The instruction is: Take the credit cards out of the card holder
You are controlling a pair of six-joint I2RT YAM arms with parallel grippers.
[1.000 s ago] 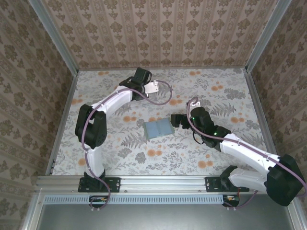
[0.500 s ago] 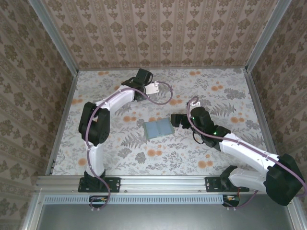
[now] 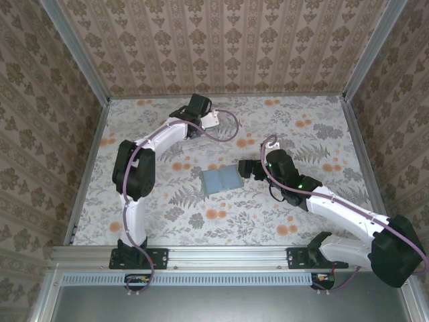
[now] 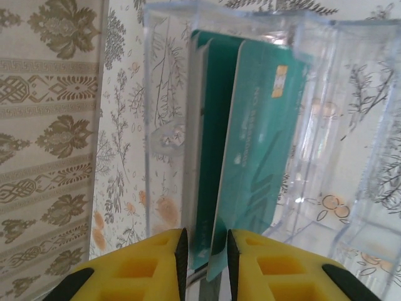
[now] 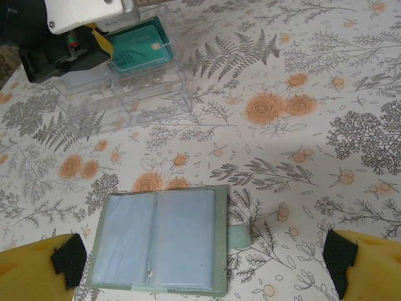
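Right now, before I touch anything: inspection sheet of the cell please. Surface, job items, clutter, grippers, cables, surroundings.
Surface: floral-print table, flat, no spill seen.
Job's things: the card holder lies open mid-table, inner faces up, with no card visible in its pockets. The teal cards stand on edge in the clear box at the far side.
Clutter: nothing seen.
Grippers: the left gripper is at the clear box, fingers narrowly apart around a card's lower corner; grip unclear. The right gripper is wide open above the card holder, holding nothing.
Cables: left cable loop and right cable loop by the wrists, both off the card holder.
Surroundings: wallpapered walls on three sides, metal rail at the near edge.
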